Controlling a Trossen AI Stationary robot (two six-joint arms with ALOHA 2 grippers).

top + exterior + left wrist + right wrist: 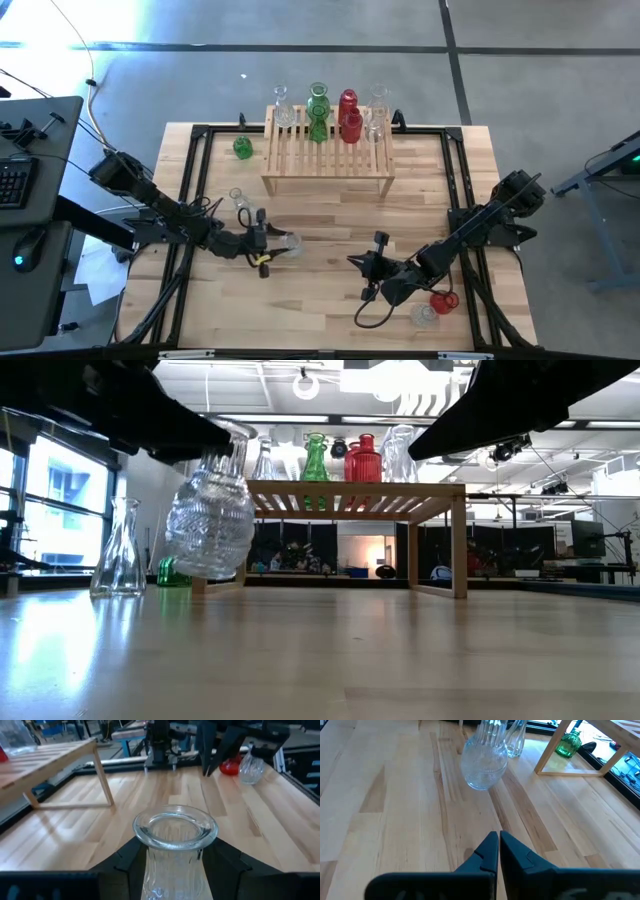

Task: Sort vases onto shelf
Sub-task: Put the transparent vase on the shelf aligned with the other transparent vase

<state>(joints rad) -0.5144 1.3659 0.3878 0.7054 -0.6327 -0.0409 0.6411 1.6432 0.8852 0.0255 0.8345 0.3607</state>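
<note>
On the table's near left, the left gripper (pixel 272 243) pinches a ribbed clear vase (pixel 210 520) by the neck, lifted and tilted, its base hidden in the wrist view. Beside it stands a clear flask (pixel 118 552). The right gripper (pixel 498 851), jaws pressed together, waits near two vases (pixel 433 307). Farther back, the shelf (pixel 328 160) carries green, red and clear vases.

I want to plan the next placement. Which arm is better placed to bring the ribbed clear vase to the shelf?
The left arm. Its end effector already sits around the ribbed clear vase, which is tilted and off the table. The right end effector is shut, empty, and near the table's front, farther from the shelf.
</note>
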